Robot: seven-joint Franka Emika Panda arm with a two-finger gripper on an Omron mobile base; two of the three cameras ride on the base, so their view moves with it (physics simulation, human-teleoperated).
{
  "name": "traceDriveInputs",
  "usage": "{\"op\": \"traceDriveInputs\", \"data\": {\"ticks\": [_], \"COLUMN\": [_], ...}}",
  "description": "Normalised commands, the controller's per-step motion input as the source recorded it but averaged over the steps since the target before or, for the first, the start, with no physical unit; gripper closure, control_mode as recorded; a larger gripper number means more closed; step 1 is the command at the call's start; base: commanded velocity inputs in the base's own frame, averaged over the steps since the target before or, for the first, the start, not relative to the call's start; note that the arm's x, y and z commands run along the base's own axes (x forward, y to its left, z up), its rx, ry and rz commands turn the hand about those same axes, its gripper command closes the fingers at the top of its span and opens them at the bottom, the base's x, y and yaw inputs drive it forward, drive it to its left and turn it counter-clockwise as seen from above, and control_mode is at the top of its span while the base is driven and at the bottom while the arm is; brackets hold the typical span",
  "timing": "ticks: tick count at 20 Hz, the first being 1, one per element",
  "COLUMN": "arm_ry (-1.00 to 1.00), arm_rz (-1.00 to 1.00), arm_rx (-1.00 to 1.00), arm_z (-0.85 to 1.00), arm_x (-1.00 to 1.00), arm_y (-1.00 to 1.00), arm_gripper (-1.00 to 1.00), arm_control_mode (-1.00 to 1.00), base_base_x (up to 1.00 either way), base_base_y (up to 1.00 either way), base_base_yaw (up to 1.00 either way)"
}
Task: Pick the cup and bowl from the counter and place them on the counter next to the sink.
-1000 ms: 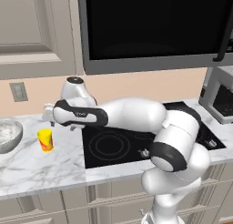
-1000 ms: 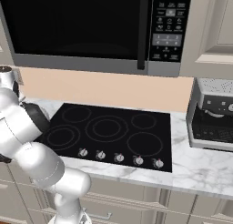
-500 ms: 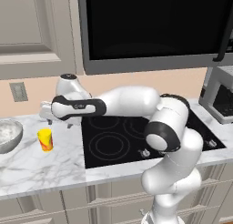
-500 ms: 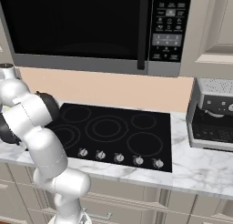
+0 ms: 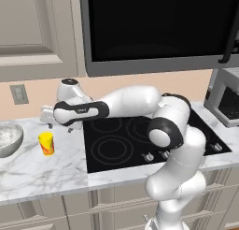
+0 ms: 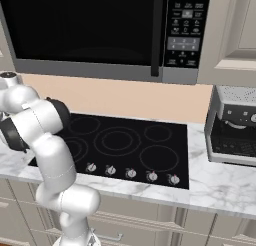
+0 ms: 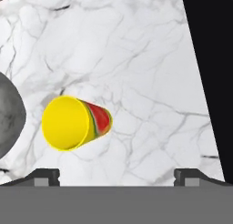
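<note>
Cup (image 5: 46,143): small, yellow, tapered, with a red-orange patch low on its side, stood upright and mouth-up on the white marble counter (image 5: 42,170) between the bowl (image 5: 9,138) and the black cooktop (image 5: 140,140). The open mouth is seen from above in the hand view, whereas the left base view presents its side, its long axis vertical. Gripper (image 7: 117,175): held above the cup, jaws spread fully wide, nothing grasped.

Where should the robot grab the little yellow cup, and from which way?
Probably around the cup's side walls near the rim, coming straight down from above. It stands upright on the counter, mouth up, apart from the bowl, so both sides are free. The open gripper looks wide enough to straddle it.
</note>
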Motion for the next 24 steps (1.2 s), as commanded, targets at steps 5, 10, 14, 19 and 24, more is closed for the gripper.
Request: {"op": "traceDriveInputs", "data": {"ticks": [5, 10, 14, 19, 24], "arm_ry": [0.04, 0.04, 0.05, 0.04, 0.03], "arm_rz": [0.0, 0.0, 0.0, 0.0, 0.0], "arm_rx": [-0.02, -0.02, -0.02, -0.03, -0.01], "arm_z": [-0.04, -0.07, -0.14, -0.25, -0.11], "arm_x": [0.19, 0.16, 0.15, 0.15, 0.15], "arm_y": [0.09, 0.22, 0.27, 0.27, 0.17], "arm_gripper": [-1.0, -1.0, -1.0, -1.0, -1.0], "arm_control_mode": [-1.0, -1.0, -1.0, -1.0, -1.0], "base_base_x": [0.0, 0.0, 0.0, 0.0, 0.0], "base_base_y": [0.0, 0.0, 0.0, 0.0, 0.0], "base_base_yaw": [0.0, 0.0, 0.0, 0.0, 0.0]}}
